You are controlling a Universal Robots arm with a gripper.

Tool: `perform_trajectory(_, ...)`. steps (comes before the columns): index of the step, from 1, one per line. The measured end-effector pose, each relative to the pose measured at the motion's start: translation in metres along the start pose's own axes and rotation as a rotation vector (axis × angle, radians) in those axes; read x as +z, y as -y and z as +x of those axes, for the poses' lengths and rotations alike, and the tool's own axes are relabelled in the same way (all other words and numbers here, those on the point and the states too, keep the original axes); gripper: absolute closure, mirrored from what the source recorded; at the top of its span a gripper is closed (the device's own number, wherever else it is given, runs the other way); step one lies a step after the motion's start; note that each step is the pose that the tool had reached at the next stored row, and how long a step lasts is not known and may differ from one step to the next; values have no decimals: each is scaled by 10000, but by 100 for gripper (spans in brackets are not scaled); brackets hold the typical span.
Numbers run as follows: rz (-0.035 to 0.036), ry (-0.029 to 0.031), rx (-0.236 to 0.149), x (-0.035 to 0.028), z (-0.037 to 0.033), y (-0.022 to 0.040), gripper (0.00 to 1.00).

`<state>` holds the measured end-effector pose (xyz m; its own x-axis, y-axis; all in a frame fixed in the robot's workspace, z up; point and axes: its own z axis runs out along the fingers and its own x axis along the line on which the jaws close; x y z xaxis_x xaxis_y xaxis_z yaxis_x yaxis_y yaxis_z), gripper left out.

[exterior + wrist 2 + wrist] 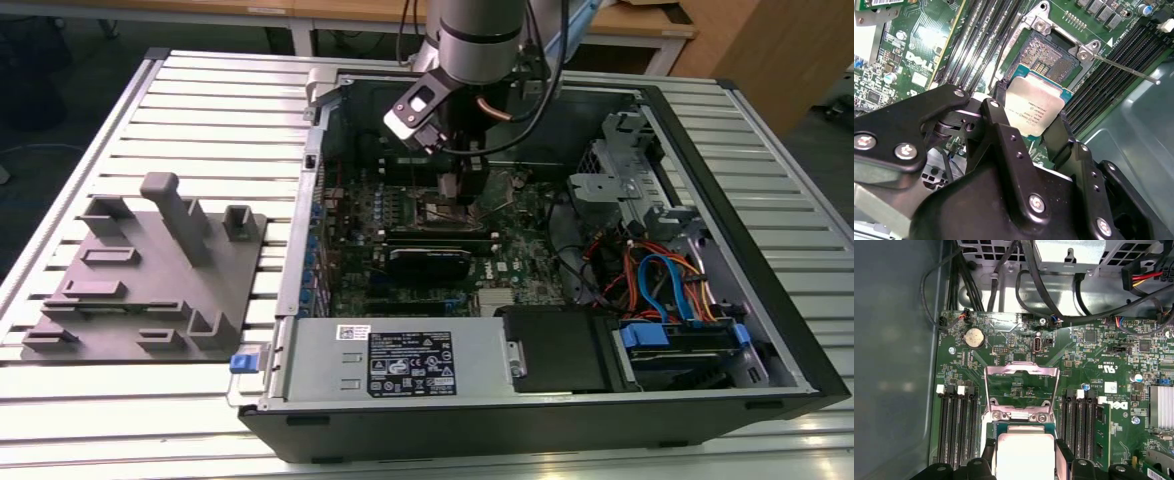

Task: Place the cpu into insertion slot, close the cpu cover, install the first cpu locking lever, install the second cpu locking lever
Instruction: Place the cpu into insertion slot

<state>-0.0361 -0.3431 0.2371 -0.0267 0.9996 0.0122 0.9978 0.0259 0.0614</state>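
My gripper (1030, 120) is shut on the cpu (1036, 105), a flat square chip with a dull silvery top, gripped at two opposite edges by the black fingers (1061, 131). The chip hangs low over the near edge of the insertion slot (1046, 56), whose dark contact field lies bare. In the first wrist view the cpu (1025, 452) sits between the fingertips (1064, 457), and the cpu cover (1021, 371) stands swung up beyond it. A thin locking lever (1124, 67) sticks out free beside the socket. In the exterior view the gripper (451, 195) reaches down into the open case.
Long black memory slots (956, 415) flank the socket on both sides. Cables (1054, 295) hang past the cover. The power supply (400, 365) and drive cage (627, 170) line the case. A grey fixture block (147, 270) lies on the table at the exterior view's left.
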Motion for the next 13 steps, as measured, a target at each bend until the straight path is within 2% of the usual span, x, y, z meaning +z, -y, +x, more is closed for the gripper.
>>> perform_trajectory(6,-1,-2,0,17,0,1,45)
perform_trajectory(13,-1,-1,-3,112,-1,10,45)
